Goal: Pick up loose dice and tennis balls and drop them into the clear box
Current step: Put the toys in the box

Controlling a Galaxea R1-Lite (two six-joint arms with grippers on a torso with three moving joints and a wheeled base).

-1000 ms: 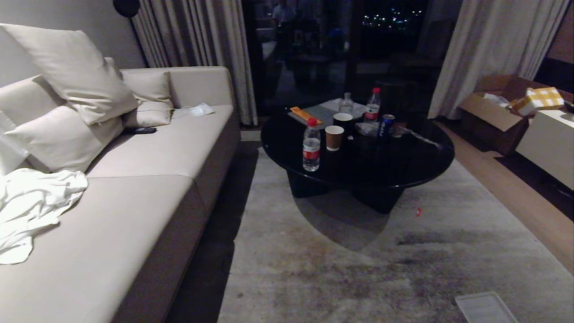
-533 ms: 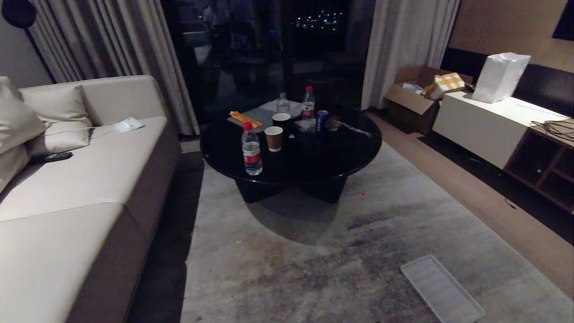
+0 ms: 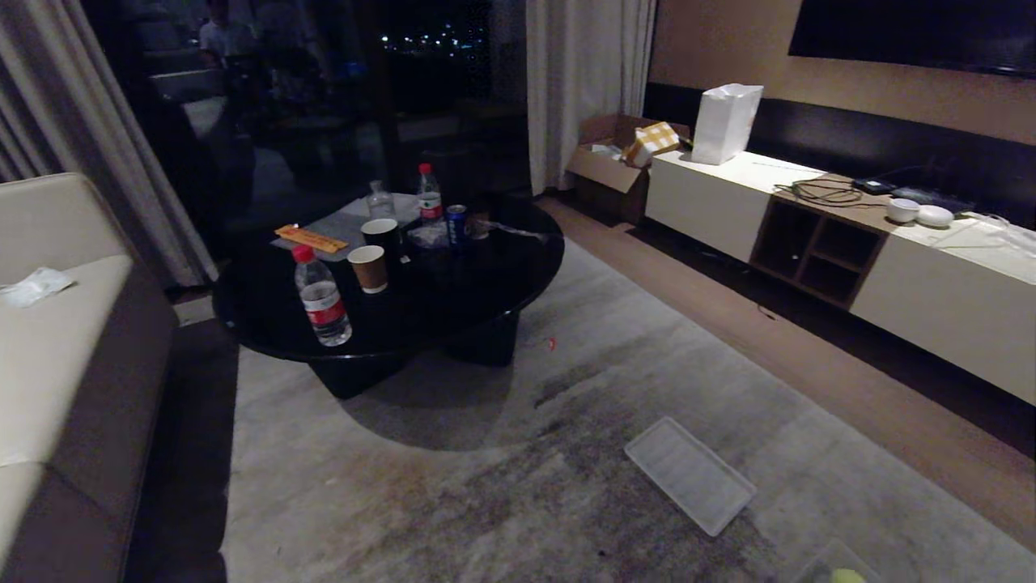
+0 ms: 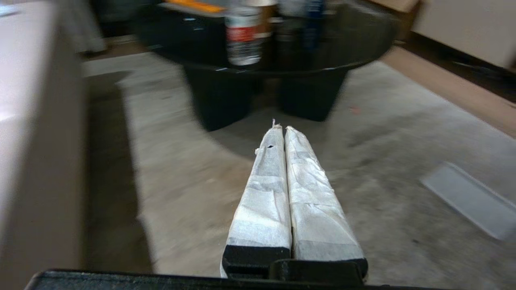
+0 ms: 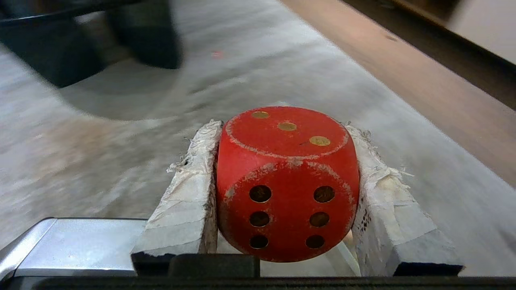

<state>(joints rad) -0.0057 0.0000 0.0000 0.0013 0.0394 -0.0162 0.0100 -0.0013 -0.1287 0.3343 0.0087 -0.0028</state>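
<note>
Red die (image 5: 287, 183) clamped snug between right gripper (image 5: 282, 161) fingers; left gripper (image 4: 281, 133) pinched shut, empty. Clear box (image 3: 834, 567) barely peeking in at bottom edge, tennis ball (image 3: 846, 576) inside. Best to keep squeezing, line up overhead, release low.

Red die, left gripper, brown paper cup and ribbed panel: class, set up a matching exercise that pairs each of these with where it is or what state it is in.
Column one:
1. red die
2. left gripper
3. brown paper cup
4. ribbed panel

Column two:
A. flat on the rug
B. on the round black table
C. shut, holding nothing
D. clamped in the right gripper

Pairs: 1-D, 2-C, 3-B, 4-A
</note>
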